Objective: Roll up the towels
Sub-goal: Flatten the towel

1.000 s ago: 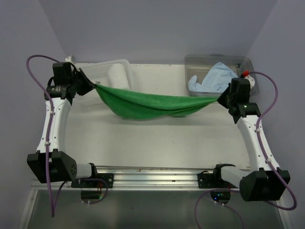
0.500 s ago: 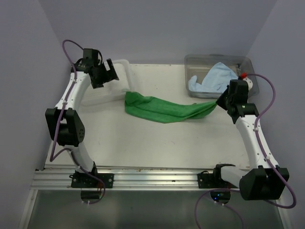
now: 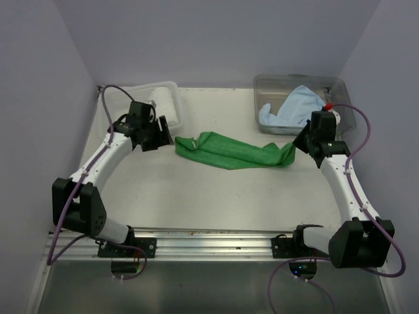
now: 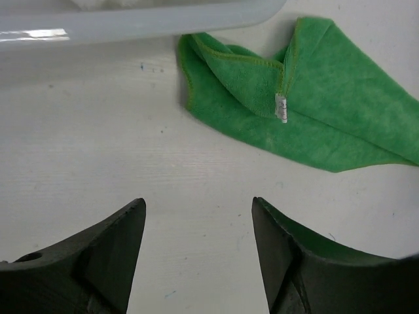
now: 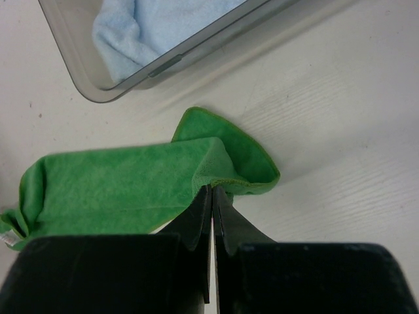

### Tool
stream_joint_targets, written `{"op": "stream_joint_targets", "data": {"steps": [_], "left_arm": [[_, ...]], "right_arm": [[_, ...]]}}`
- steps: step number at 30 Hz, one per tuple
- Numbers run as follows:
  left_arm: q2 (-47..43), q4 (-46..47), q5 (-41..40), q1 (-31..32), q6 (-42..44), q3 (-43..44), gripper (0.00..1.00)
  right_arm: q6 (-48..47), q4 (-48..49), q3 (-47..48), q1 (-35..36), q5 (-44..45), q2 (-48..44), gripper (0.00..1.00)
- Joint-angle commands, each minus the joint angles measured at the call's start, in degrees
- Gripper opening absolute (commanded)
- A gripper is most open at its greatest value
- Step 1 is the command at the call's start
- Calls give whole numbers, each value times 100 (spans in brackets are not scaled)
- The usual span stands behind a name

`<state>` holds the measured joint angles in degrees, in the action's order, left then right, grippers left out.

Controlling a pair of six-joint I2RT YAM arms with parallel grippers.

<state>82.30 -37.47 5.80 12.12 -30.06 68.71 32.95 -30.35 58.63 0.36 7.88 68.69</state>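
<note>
Lying across the middle of the table (image 3: 196, 190), the green towel (image 3: 229, 152) is a rumpled folded strip, so a good roll needs it flattened first: the right gripper (image 5: 212, 196), pinching its right-hand corner, should tension it while the empty, wide-spread left gripper (image 4: 196, 203) takes the left end.

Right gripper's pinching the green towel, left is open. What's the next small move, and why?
Probably ease the left gripper forward and pinch the left end of the towel: it lies just ahead of the open fingers, while the right gripper is shut on the other end.
</note>
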Motion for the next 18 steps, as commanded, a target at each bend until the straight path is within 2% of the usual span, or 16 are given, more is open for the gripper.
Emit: {"op": "stream_joint_targets", "data": {"steps": [1, 4, 9, 18], "left_arm": [[487, 601, 106, 413, -254, 89, 70], [1181, 417, -219, 853, -385, 765, 73], [2270, 188, -554, 1029, -605, 1722, 70], [3387, -164, -1081, 1257, -720, 2770, 70]], "right_arm": [[-61, 187, -62, -10, -24, -83, 0], [-69, 178, -185, -10, 21, -206, 0], [-43, 126, -317, -10, -58, -373, 0], [-25, 126, -396, -18, -120, -426, 0]]}}
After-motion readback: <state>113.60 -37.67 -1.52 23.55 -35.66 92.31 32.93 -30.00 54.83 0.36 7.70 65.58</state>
